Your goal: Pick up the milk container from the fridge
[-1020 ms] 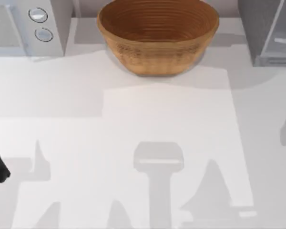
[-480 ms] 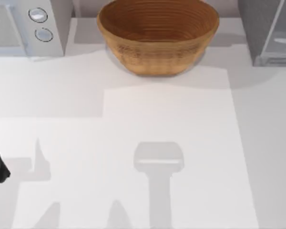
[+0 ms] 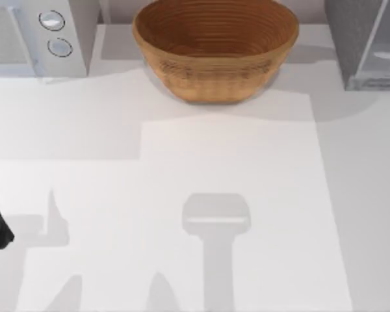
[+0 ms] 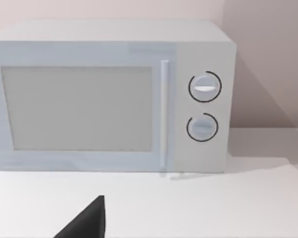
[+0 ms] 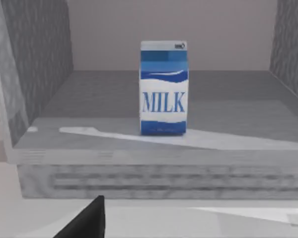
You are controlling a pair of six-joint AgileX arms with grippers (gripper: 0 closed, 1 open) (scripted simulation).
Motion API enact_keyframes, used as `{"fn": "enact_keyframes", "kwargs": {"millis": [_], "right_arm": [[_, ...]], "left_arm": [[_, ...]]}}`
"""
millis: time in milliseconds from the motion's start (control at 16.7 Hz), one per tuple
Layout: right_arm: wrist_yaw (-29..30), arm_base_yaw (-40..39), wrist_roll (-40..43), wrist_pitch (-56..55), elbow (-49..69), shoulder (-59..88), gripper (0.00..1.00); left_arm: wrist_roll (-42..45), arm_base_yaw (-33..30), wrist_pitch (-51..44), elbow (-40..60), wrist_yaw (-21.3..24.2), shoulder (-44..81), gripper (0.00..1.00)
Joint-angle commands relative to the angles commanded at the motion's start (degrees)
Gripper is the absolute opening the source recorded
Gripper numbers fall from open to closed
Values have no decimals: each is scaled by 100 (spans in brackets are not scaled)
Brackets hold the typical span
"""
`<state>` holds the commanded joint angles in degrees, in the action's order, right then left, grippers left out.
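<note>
Right wrist view: milk container [image 5: 163, 88] upright inside fridge [image 5: 35, 69] | right tool [image 5: 89, 220] – grip state unclear; go in straight – pinch carton sides

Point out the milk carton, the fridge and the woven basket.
milk carton [image 5: 163, 94]: right wrist view, on its blue and white front face, at the word MILK.
fridge [image 5: 154, 179]: right wrist view, on the front edge of its grey speckled floor.
woven basket [image 3: 214, 75]: top view, on its outer front wall.
</note>
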<state>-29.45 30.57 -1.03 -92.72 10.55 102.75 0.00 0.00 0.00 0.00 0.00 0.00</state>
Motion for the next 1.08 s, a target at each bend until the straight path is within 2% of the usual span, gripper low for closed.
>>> {"fn": "enact_keyframes", "kwargs": {"millis": [180,360,840,1080], "right_arm": [[40,-68,2,33,60,56,100],[261,-319,17,174,631,498,100],[1470,-1416,29,1209,3693,2393,100],[1891,-1796,37,1610,4497,2911,100]], "left_arm": [[0,0,0,0,0,0,100],[0,0,0,0,0,0,100],[0,0,0,0,0,0,100],[0,0,0,0,0,0,100]]}}
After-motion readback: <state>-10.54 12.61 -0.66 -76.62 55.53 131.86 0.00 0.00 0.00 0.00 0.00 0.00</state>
